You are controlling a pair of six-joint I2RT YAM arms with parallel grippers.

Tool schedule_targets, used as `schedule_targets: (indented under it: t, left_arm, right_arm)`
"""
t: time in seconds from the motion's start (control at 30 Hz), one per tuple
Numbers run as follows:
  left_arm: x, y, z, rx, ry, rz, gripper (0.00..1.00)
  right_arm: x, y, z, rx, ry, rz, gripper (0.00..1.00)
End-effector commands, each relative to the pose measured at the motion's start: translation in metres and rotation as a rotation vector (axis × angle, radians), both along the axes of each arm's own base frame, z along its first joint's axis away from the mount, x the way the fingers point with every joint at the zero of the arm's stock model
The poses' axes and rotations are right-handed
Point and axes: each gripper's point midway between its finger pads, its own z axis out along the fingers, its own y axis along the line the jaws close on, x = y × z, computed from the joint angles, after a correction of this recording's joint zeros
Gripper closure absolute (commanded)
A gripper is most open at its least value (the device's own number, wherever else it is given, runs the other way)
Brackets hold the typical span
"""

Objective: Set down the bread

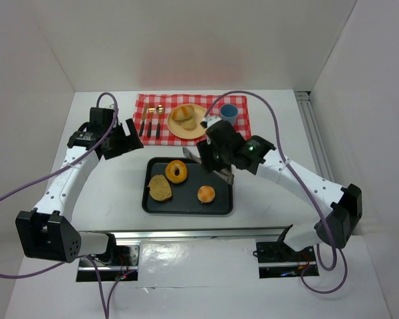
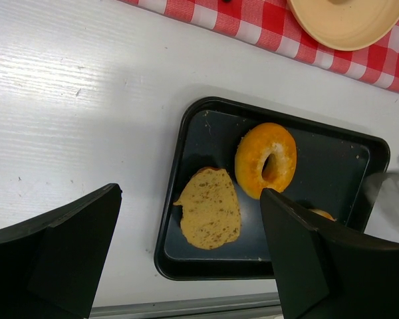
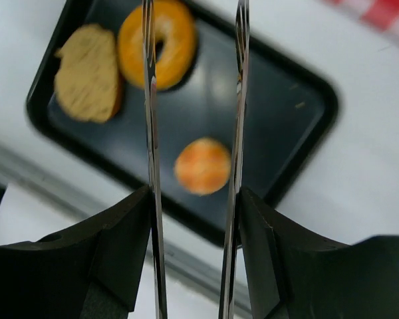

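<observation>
A white table (image 1: 106, 179) between white walls holds a black tray (image 1: 219, 207) with 3 breads: an orange ring-shaped bread (image 1: 176, 171), a flat speckled slice (image 1: 160, 188) touching it, and a small round bun (image 1: 206, 194), apparently golden-topped, lying apart. The right gripper (image 3: 194, 20) hangs over the tray, holding metal tongs, their thin arms apart and empty. The left gripper (image 2: 191, 193) hovers with jaws wide, empty.
</observation>
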Motion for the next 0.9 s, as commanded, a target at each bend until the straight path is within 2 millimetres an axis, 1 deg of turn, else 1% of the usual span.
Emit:
schedule_targets:
  t: [0.0,0.1,0.13,0.17,0.2,0.23,0.27,0.3,0.33,0.37,0.4,0.43,0.47,0.53,0.63,0.67,0.73,0.8,0.87]
  left_arm:
    - [0.009,0.002,0.016,0.008,-0.058,-0.003,0.01]
    - [0.008,-0.001,0.017,-0.006,-0.057,-0.015,0.03]
    - [0.007,-0.001,0.020,-0.007,-0.068,-0.016,0.03]
    - [0.007,-0.001,0.020,-0.007,-0.068,-0.016,0.03]
    - [0.006,-0.001,0.024,-0.007,-0.079,-0.016,0.03]
    - [0.006,-0.001,0.024,-0.007,-0.079,-0.016,0.03]
    - [0.005,-0.001,0.026,-0.008,-0.088,-0.016,0.03]
    - [0.005,-0.001,0.026,-0.008,-0.088,-0.016,0.03]
    - [0.004,-0.001,0.025,-0.007,-0.079,-0.016,0.03]
    - [0.003,0.000,0.028,-0.008,-0.088,-0.016,0.03]
    - [0.003,0.000,0.028,-0.008,-0.088,-0.016,0.03]
    - [0.003,0.000,0.028,-0.008,-0.088,-0.016,0.03]
    - [0.003,0.000,0.028,-0.008,-0.088,-0.016,0.03]
    - [0.001,0.000,0.024,-0.007,-0.079,-0.016,0.03]
    - [0.001,0.000,0.024,-0.007,-0.079,-0.016,0.03]
    - [0.002,0.001,0.024,-0.001,-0.079,-0.009,0.03]
    - [-0.001,0.001,0.023,-0.001,-0.079,-0.009,0.03]
    - [-0.001,0.001,0.023,-0.001,-0.079,-0.009,0.03]
    - [-0.001,0.001,0.023,-0.001,-0.079,-0.009,0.03]
  right_arm:
    - [-0.044,0.019,-0.015,0.085,0.140,0.057,0.40]
    - [-0.043,0.035,-0.015,0.184,0.164,0.023,0.40]
    - [-0.043,0.046,-0.010,0.236,0.166,0.047,0.40]
    - [-0.042,0.051,-0.015,0.247,0.186,0.041,0.40]
    - [-0.040,0.055,-0.025,0.235,0.206,0.031,0.40]
    - [-0.041,0.060,-0.027,0.247,0.222,0.050,0.40]
    - [-0.040,0.061,-0.032,0.238,0.230,0.048,0.40]
    - [-0.038,0.064,-0.029,0.255,0.223,0.044,0.40]
    - [-0.037,0.065,-0.037,0.245,0.232,0.042,0.40]
    - [-0.035,0.067,-0.041,0.241,0.237,0.041,0.39]
    - [-0.034,0.066,-0.042,0.232,0.227,0.042,0.39]
    - [-0.031,0.069,-0.049,0.224,0.234,0.040,0.39]
    - [-0.028,0.069,-0.048,0.227,0.222,0.035,0.39]
    - [-0.026,0.069,-0.057,0.207,0.232,0.025,0.39]
    - [-0.023,0.070,-0.055,0.215,0.220,0.012,0.39]
    - [-0.023,0.068,-0.059,0.203,0.219,0.003,0.39]
    - [-0.019,0.065,-0.060,0.192,0.203,-0.015,0.39]
    - [-0.019,0.060,-0.065,0.169,0.203,-0.031,0.39]
    - [-0.020,0.058,-0.067,0.162,0.209,-0.032,0.39]
